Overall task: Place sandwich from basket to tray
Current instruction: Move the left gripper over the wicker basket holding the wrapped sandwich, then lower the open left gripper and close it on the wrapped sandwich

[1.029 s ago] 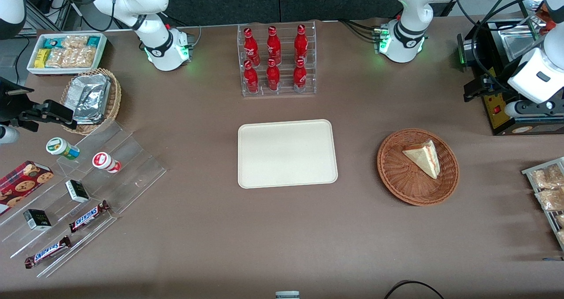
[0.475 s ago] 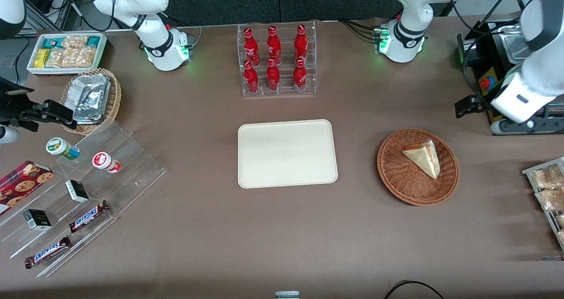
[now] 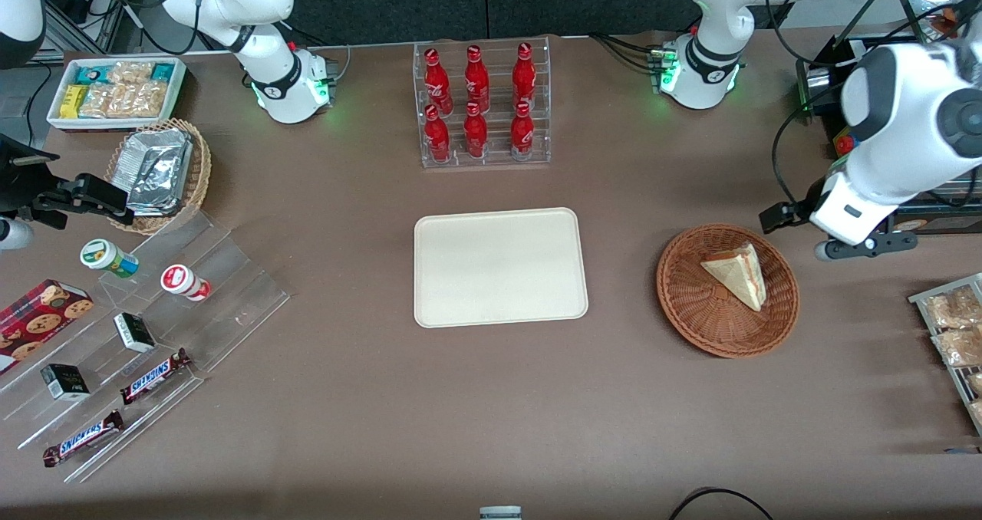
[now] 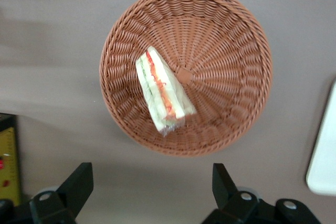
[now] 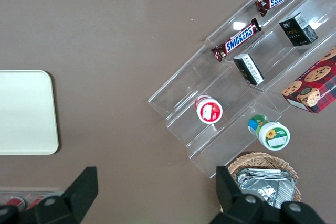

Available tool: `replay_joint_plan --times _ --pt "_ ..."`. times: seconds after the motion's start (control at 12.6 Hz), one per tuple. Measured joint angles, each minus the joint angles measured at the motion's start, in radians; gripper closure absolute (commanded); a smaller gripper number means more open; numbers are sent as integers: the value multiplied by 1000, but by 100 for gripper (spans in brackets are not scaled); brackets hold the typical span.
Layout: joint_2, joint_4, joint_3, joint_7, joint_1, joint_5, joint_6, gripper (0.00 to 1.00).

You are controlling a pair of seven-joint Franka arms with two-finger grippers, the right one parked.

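Observation:
The sandwich [image 3: 738, 274], a pale bread wedge with a red-orange filling stripe, lies in the round reddish-brown basket [image 3: 690, 305]. The cream tray [image 3: 499, 267] sits at the table's middle with nothing on it. My left gripper [image 3: 840, 228] hangs above the table just beside the basket's rim, toward the working arm's end. In the left wrist view the gripper [image 4: 149, 182] is open with only bare table between its black fingertips [image 4: 79, 182]. The basket [image 4: 236, 35] with the sandwich [image 4: 163, 95] lies just ahead of them, and a corner of the tray [image 4: 323, 161] shows.
A clear rack of red bottles [image 3: 482, 106] stands farther from the front camera than the tray. A black machine [image 3: 867, 198] and a rack of snack packets [image 3: 955, 328] flank the gripper. An acrylic snack stand [image 3: 138, 328], a tan basket with a foil packet [image 3: 161, 171] and a white bin [image 3: 115, 90] lie toward the parked arm's end.
The left arm has come almost straight down, nearer the table, with hardly any sideways movement. The sandwich, basket and tray have not moved.

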Motion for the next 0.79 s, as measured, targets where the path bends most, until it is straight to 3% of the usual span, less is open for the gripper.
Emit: replay_joint_plan --times 0.47,0.79 --pt "31 -109 0 -269 0 0 196 0" --pt "64 -135 0 -342 0 0 247 0"
